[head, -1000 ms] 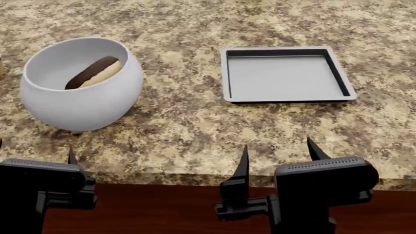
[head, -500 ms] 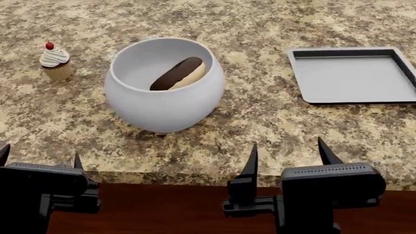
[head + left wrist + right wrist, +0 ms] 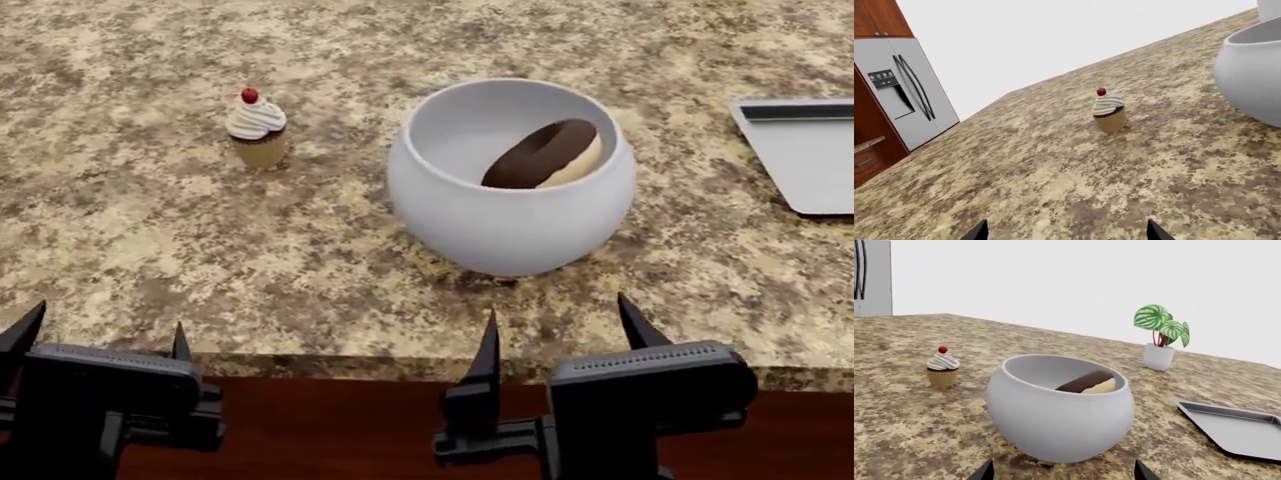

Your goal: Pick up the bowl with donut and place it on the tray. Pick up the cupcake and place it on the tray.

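Note:
The glossy white bowl (image 3: 507,232) stands on the granite counter with the chocolate-iced donut (image 3: 541,154) leaning inside it. The cupcake (image 3: 256,130) stands upright to the bowl's left. Only a corner of the grey tray (image 3: 809,152) shows at the right edge. My left gripper (image 3: 103,335) is open at the counter's front edge, well short of the cupcake (image 3: 1109,113). My right gripper (image 3: 561,325) is open just in front of the bowl (image 3: 1054,420), nothing between its fingers. The right wrist view also holds the donut (image 3: 1087,382), the cupcake (image 3: 943,370) and the tray (image 3: 1241,430).
A potted plant (image 3: 1161,336) in a white pot stands at the back of the counter behind the bowl. A steel fridge (image 3: 907,95) and wood cabinets lie beyond the counter's far left end. The counter's front edge (image 3: 400,365) runs just ahead of both grippers.
The head view has swung left: bowl and tray slid right in the picture, the cupcake came into view, the tray is nearly out of it. Both grippers stayed open.

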`<state>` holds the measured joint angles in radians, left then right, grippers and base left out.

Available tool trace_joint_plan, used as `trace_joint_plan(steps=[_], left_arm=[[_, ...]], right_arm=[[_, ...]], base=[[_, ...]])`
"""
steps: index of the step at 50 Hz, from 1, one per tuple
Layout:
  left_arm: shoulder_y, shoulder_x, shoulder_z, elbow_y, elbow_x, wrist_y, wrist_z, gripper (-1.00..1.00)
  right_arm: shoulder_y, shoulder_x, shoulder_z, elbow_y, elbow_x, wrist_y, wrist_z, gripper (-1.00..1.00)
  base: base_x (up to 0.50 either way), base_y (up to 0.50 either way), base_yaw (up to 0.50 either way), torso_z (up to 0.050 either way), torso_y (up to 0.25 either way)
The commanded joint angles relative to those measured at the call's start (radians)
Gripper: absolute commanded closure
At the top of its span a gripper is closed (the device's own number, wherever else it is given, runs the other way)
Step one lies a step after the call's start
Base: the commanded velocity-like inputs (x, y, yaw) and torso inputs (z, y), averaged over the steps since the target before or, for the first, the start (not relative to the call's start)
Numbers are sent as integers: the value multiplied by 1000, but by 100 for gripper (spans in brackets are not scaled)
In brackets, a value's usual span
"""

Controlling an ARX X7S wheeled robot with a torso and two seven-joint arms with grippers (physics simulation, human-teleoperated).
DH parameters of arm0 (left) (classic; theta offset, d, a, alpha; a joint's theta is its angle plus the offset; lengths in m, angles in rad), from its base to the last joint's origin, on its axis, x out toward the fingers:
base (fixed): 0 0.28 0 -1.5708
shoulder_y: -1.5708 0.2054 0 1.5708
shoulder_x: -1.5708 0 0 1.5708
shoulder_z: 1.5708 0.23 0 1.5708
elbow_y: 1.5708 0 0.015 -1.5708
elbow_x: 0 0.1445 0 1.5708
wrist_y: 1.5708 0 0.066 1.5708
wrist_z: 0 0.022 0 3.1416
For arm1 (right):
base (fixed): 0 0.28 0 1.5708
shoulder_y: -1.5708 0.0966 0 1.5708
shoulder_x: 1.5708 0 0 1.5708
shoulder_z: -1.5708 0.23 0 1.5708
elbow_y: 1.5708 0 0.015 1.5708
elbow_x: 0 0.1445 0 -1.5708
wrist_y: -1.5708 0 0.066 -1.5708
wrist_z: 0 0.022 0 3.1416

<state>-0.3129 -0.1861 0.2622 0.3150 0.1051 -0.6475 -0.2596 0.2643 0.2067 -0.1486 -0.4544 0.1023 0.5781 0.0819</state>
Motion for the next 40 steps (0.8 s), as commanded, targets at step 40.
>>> trace_joint_plan(steps=[40], left_arm=[[9, 27, -74, -30, -87, 27, -19, -100]], right_arm=[[77, -19, -46, 168, -19, 156, 35, -100]], base=[[211, 430, -12, 14, 0]])
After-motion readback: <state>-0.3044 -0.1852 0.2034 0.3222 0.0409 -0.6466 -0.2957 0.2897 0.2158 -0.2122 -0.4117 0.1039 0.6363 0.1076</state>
